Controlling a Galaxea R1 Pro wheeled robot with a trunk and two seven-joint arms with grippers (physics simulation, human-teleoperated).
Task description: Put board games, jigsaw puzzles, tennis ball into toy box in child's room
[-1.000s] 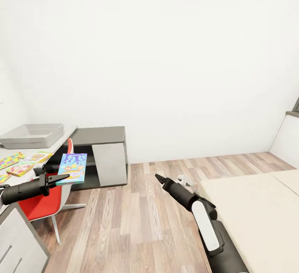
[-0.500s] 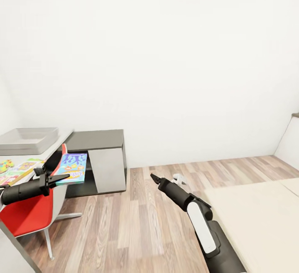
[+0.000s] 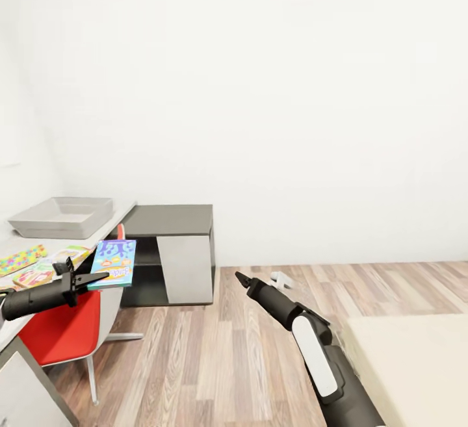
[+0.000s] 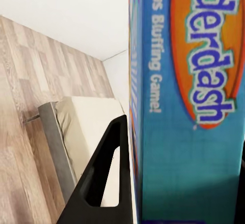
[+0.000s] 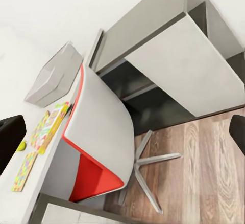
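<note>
My left gripper [image 3: 86,278] is shut on the blue board game [image 3: 114,262], held flat in the air beside the table [image 3: 12,245]. Up close, the blue board game [image 4: 189,106] sits clamped between the black fingers [image 4: 102,178]. The light-grey toy box [image 3: 62,216] stands at the table's far end. A mosaic jigsaw puzzle [image 3: 22,260] and other colourful flat pieces lie on the tabletop. The tennis ball [image 5: 21,145] rests near a jigsaw puzzle [image 5: 26,171]. My right gripper [image 3: 241,277] hangs open over the floor, holding nothing. A corner of the bed [image 3: 416,368] shows.
A red-seated chair [image 3: 65,329] with a grey shell stands pushed up to the table, under the held game. A low dark-grey-topped cabinet [image 3: 172,248] stands against the white wall past the table. Wood-plank floor [image 3: 214,362] lies between chair and bed.
The whole picture has shifted, so the camera moved: table and cabinet sit further right, less of the bed shows. Both arms keep their poses, the left still gripping the blue game.
</note>
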